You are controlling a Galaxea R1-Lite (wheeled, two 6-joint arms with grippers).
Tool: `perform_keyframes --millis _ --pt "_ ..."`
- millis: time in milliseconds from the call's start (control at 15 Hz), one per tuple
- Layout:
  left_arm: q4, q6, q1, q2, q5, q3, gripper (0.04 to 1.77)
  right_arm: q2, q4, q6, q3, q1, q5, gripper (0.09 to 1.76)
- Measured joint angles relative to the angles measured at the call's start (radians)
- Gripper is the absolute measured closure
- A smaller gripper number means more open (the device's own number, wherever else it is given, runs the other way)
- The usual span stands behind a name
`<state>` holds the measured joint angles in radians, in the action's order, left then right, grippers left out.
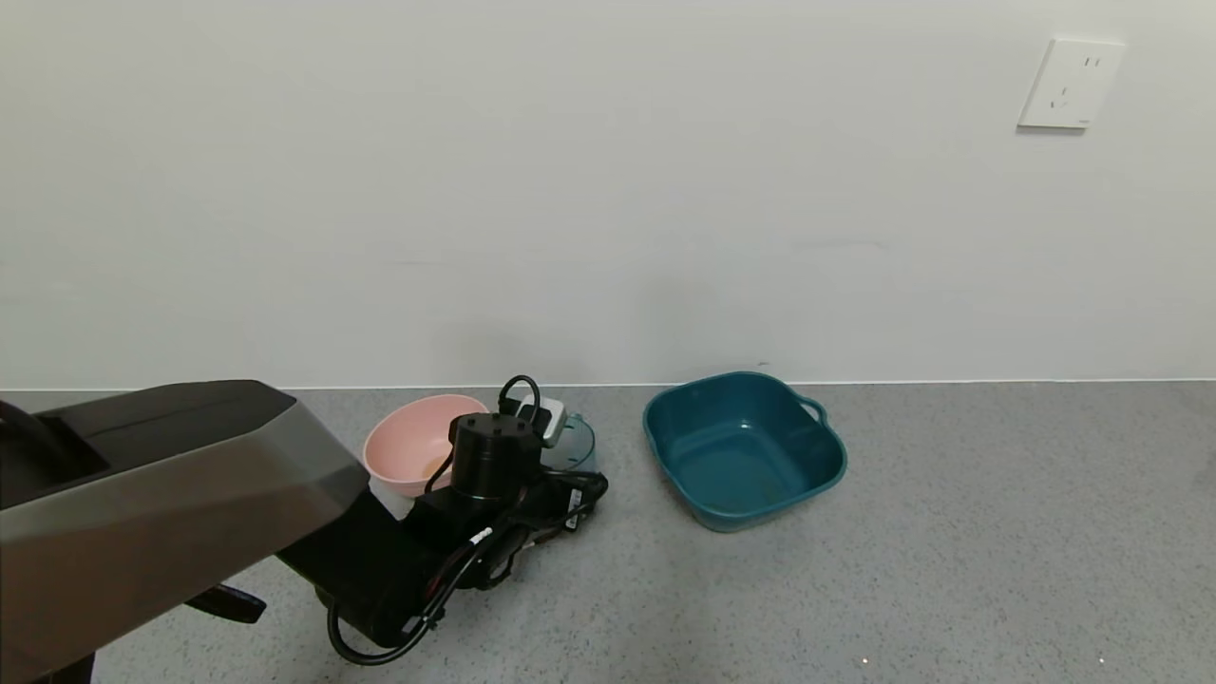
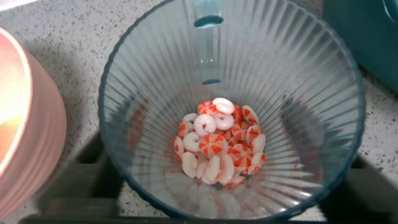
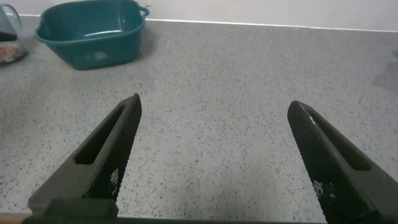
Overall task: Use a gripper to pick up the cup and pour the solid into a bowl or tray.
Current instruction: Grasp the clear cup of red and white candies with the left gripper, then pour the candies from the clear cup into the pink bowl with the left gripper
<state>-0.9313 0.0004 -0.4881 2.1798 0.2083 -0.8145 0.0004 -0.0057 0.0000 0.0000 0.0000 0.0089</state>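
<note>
- Left gripper (image 1: pixel 556 446) around cup (image 2: pixel 230 112); dark fingers flank its sides, not yet clamped on it.
- Cup upright on counter, just beside pink bowl (image 1: pixel 413 442); solid (image 2: pixel 221 143) heaped at its bottom.
- Right gripper (image 3: pixel 214 155) idle, fingers spread wide.

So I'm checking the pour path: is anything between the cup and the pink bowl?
Only a finger of the left gripper. The cup, with the solid inside, stands right beside the pink bowl; the teal tub sits on the cup's other side.
</note>
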Motion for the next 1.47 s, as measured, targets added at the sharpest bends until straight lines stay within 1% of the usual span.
perform_keyframes --millis 67,200,667,867,1000,1200,1467 --pt "-0.001 0.000 0.000 0.001 0.001 -0.001 0.40 0.000 0.000 0.000 0.000 0.000 0.000 0.14" --pt "-0.003 0.000 0.000 0.002 0.002 0.000 0.46 0.000 0.000 0.000 0.000 0.000 0.000 0.14" --pt "0.008 0.003 0.011 -0.027 0.001 0.007 0.48 0.000 0.000 0.000 0.000 0.000 0.000 0.14" --pt "0.058 0.004 0.026 -0.071 -0.004 0.006 0.48 0.000 0.000 0.000 0.000 0.000 0.000 0.14" --pt "0.082 0.003 0.048 -0.109 -0.007 0.000 0.48 0.000 0.000 0.000 0.000 0.000 0.000 0.14" --pt "0.125 0.005 0.098 -0.161 -0.009 -0.016 0.48 0.000 0.000 0.000 0.000 0.000 0.000 0.14" --pt "0.186 -0.007 0.140 -0.227 -0.031 -0.040 0.48 0.000 0.000 0.000 0.000 0.000 0.000 0.14"
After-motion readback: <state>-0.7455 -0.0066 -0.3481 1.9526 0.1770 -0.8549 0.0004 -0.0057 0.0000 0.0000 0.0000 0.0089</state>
